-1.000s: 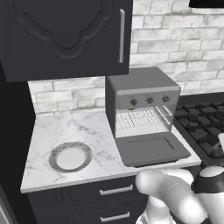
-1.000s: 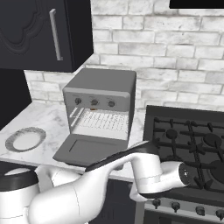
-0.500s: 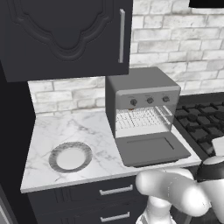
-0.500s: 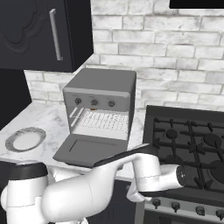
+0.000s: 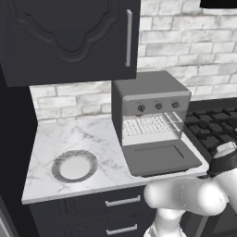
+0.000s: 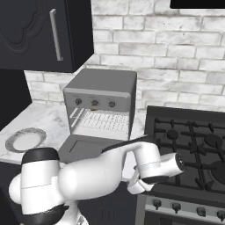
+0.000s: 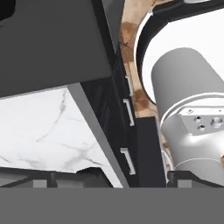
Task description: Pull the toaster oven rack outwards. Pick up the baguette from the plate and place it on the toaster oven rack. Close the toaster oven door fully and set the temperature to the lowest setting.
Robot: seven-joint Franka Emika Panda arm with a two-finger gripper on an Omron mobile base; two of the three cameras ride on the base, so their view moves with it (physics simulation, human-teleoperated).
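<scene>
Toward the front-left corner of the counter (image 5: 69,139), plate (image 5: 56,165) with a bare white centre. At the counter's right end, against the back wall, toaster oven (image 5: 148,88), toaster oven door (image 5: 159,157) dropped flat out to the front edge, toaster oven rack (image 5: 146,125) seemingly inside the cavity. Further right and lower, below that front edge, gripper (image 6: 134,186) with jaws spread wide, grasping nothing. Likely hazards: rising straight up and striking the door's underside; snagging the counter edge; swinging the door shut against a protruding rack; turning the wrong knob.
</scene>
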